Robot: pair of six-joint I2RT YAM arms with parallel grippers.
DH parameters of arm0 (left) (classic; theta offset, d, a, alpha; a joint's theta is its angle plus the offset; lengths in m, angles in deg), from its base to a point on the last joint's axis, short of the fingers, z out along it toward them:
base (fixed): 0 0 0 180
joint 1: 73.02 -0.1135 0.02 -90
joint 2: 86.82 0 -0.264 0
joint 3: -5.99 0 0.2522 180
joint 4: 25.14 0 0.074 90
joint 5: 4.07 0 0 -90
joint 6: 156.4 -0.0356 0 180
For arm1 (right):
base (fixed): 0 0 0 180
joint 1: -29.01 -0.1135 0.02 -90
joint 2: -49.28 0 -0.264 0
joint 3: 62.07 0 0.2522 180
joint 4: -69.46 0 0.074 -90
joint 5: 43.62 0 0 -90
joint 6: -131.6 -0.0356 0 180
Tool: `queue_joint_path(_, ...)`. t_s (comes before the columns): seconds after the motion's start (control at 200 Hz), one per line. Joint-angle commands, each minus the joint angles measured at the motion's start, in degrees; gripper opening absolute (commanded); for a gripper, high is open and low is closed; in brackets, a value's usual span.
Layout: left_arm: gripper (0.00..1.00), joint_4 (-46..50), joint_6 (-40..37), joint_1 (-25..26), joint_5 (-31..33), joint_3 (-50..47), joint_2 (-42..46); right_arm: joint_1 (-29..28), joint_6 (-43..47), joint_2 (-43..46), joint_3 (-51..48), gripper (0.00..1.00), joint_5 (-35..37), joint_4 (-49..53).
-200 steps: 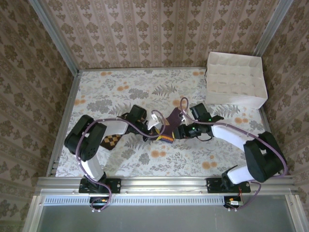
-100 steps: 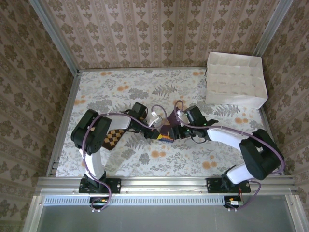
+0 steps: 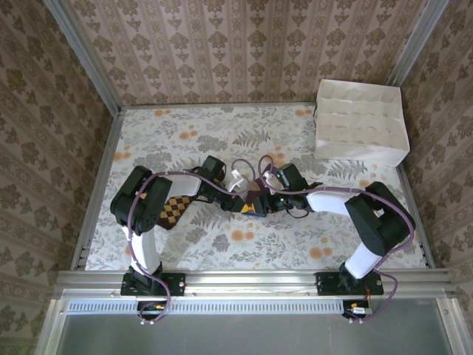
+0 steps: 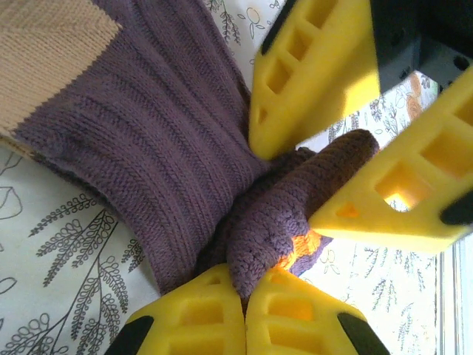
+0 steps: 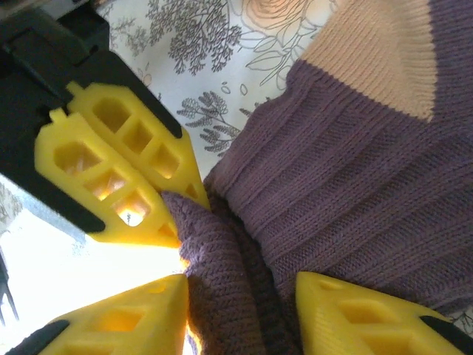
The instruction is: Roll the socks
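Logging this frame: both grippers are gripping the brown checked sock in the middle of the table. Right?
No. The left gripper and right gripper are gripping the purple sock, as both wrist views show; the brown checked sock lies apart, to the left.

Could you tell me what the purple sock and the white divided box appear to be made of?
Purple ribbed sock: knitted yarn, matte, with visible ribs and stitches. White divided box: probably thin card or plastic, with smooth, stiff walls.

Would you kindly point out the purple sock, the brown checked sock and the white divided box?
purple ribbed knit sock (image 4: 148,126), left wrist view, ribbed body.
brown diamond-checked fabric sock (image 3: 172,212), top external view, checked middle.
white divided box (image 3: 358,152), top external view, near wall.
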Motion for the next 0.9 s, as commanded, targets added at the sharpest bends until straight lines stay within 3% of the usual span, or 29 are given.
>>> queue_joint_path(0.0, 0.0, 1.8, 0.8, -0.5, 5.2, -2.2, 0.2, -0.9, -0.8, 1.5, -2.1, 0.32, -2.3, -0.2)
queue_joint_path(0.36, 0.0, -2.9, 2.9, 2.1, 9.7, -10.5, 8.1, -3.0, -6.3, 4.6, -4.3, 0.05, 0.1, 8.7)
queue_joint_path(0.535, 0.06, -3.0, 1.9, 5.5, 13.2, -11.5, 10.6, -2.9, -8.7, 3.8, -4.7, 0.02, 0.8, 11.3)
queue_joint_path(0.66, 0.18, -5.3, -0.1, 5.7, 16.6, -12.7, 12.9, -2.1, -7.7, -0.1, -1.4, 0.02, 0.2, 15.5)
queue_joint_path(0.895, 0.24, -9.1, -11.4, 6.1, 19.9, -17.3, 23.3, -1.7, -5.2, -7.2, 4.7, 0.03, -0.6, 24.1)
